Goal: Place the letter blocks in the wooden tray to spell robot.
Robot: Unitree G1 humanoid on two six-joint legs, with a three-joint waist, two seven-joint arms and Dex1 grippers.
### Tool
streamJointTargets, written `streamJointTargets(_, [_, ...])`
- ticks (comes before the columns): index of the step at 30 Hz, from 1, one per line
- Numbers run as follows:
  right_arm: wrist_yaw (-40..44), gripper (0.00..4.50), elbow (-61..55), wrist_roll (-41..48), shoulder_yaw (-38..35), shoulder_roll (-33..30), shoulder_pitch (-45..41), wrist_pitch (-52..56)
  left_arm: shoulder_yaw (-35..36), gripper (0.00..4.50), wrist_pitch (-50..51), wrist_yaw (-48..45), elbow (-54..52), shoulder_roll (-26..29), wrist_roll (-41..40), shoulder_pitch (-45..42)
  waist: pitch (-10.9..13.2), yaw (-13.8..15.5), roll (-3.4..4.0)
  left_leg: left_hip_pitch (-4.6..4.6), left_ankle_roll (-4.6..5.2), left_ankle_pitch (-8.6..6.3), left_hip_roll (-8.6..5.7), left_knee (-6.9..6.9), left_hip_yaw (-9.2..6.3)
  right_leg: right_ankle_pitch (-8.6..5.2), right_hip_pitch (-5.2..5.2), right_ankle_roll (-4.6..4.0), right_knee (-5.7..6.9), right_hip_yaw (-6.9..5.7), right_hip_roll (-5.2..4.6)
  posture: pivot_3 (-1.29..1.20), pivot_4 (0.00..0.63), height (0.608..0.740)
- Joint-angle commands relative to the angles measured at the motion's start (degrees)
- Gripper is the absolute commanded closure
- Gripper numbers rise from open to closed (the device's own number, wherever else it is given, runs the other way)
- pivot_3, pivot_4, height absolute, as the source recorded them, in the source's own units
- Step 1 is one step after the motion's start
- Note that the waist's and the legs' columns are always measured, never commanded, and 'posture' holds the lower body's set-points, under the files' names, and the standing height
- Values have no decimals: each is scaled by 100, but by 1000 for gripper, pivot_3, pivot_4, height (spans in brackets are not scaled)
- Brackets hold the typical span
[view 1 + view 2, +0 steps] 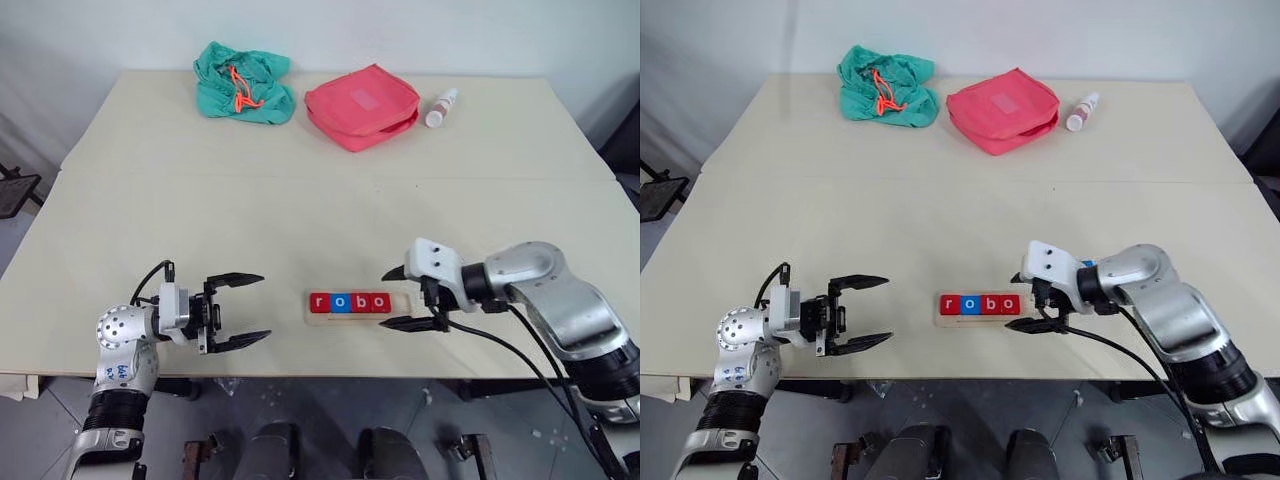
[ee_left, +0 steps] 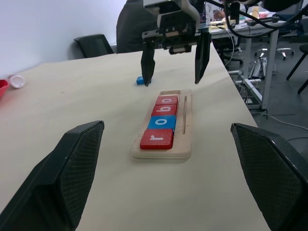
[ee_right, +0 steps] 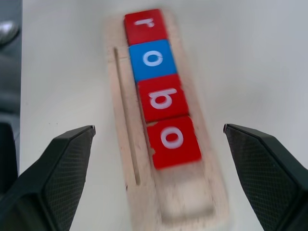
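- My right tool (image 1: 402, 298) is spread wide and holds nothing; it hangs over the tray's empty right end, just past the last tile.
- Left tool (image 1: 243, 310) is also wide open and empty, well apart from the tray on its left side, pointing toward it.
- Tray (image 3: 192, 202) sits near the worktop's (image 1: 300, 200) front edge, between the two tools.
- Four tiles are in: red r (image 2: 157, 138), blue o (image 2: 162, 122), red b (image 2: 164, 110), red o (image 2: 167, 100), touching in a row. Reads "robo".
- The last o sits slightly skewed in the right wrist view; I'd judge it good enough.
- Left to do: the t. One space after the last o is free.
- Small blue block (image 2: 140, 80) lies on the worktop beyond the tray, by the right tool's finger. Probably the t, but I can't read its letter.
- In the left eye view my right tool hides that block; in the right eye view a bit of it shows.
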Motion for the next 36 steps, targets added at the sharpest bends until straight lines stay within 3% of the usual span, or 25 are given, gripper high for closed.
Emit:
streamJointTargets(1, [-481,27,-320,361,-849,64,385,101,-6,0,-86,-65,51,-7,-6,-81,0,2,0,0,0,0,0,-1,1,0,0,0,0,0,0,0,150,740])
streamJointTargets(6, [-1471,27,-381,533,-2292,373,1482,158,-13,0,-98,-161,240,-7,1,-188,0,54,0,2,0,0,2,-5,-2,0,1,0,1,-4,1,0,150,740])
streamJointTargets(9, [-1958,27,-391,477,-2578,476,1783,221,-35,0,-135,-191,396,-34,31,-304,0,96,0,2,0,0,-1,-5,6,0,1,0,-1,1,-1,0,150,740])
streamJointTargets(13, [-2271,27,-461,572,-2633,530,1880,301,-59,0,-147,-224,494,-67,40,-413,0,89,0,7,0,1,3,-1,16,0,1,0,0,7,1,0,150,740])
streamJointTargets(22, [-3935,27,-206,388,-2521,1748,1742,504,-102,0,-189,-296,762,-168,98,-728,0,94,0,6,0,1,-1,-3,12,0,-1,0,5,7,0,0,150,740])
streamJointTargets(33, [-4387,27,738,108,-2201,1938,1421,80,-64,0,-152,-237,572,-92,75,-600,0,78,0,7,0,1,1,-4,14,0,-4,0,12,8,2,0,150,740])
streamJointTargets(36, [-4412,627,817,107,-2187,1943,1411,46,-50,0,-154,-228,549,-80,72,-562,0,79,0,8,0,1,1,-4,13,0,-4,0,14,8,2,0,150,740])
